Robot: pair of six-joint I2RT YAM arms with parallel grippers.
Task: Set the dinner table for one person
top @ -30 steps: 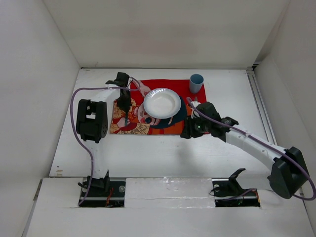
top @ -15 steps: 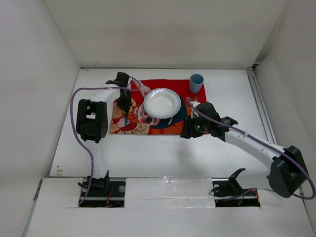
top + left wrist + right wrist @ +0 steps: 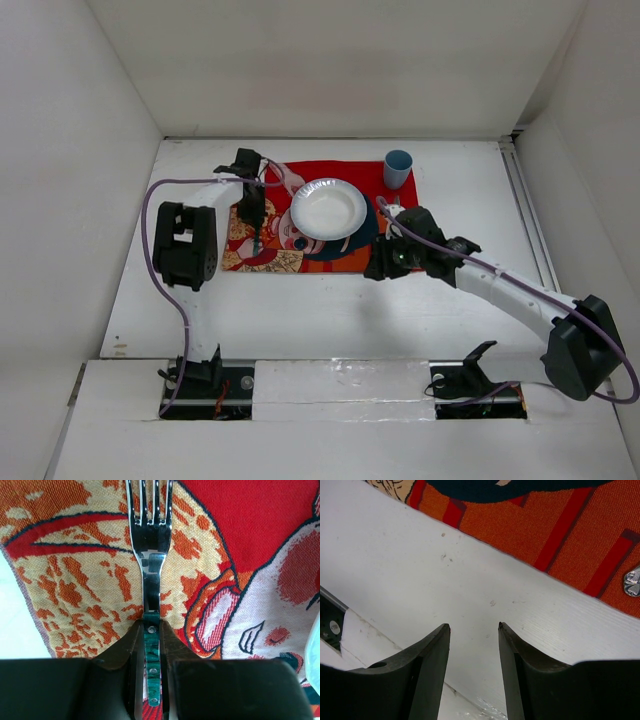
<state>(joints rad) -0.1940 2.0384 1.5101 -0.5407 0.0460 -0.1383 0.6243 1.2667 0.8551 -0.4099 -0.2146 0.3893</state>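
The dinner table (image 3: 330, 310) is a white tabletop with a red cartoon placemat (image 3: 350, 170) on it. A white plate (image 3: 328, 208) sits in the mat's middle and a blue cup (image 3: 398, 168) at its far right corner. My left gripper (image 3: 256, 212) hovers over the mat's left side, shut on the green handle of a silver fork (image 3: 150, 545) whose tines point away over the placemat (image 3: 240, 530); the left gripper (image 3: 151, 625) pinches it just behind the neck. My right gripper (image 3: 385, 262) stands open and empty over bare table (image 3: 495, 580) by the mat's front right edge; the right gripper (image 3: 474, 626) holds nothing.
An ornate silver utensil end (image 3: 632, 581) lies on the placemat (image 3: 560, 525) at the right edge of the right wrist view. White walls enclose the table on three sides. A rail (image 3: 525, 210) runs along the right edge.
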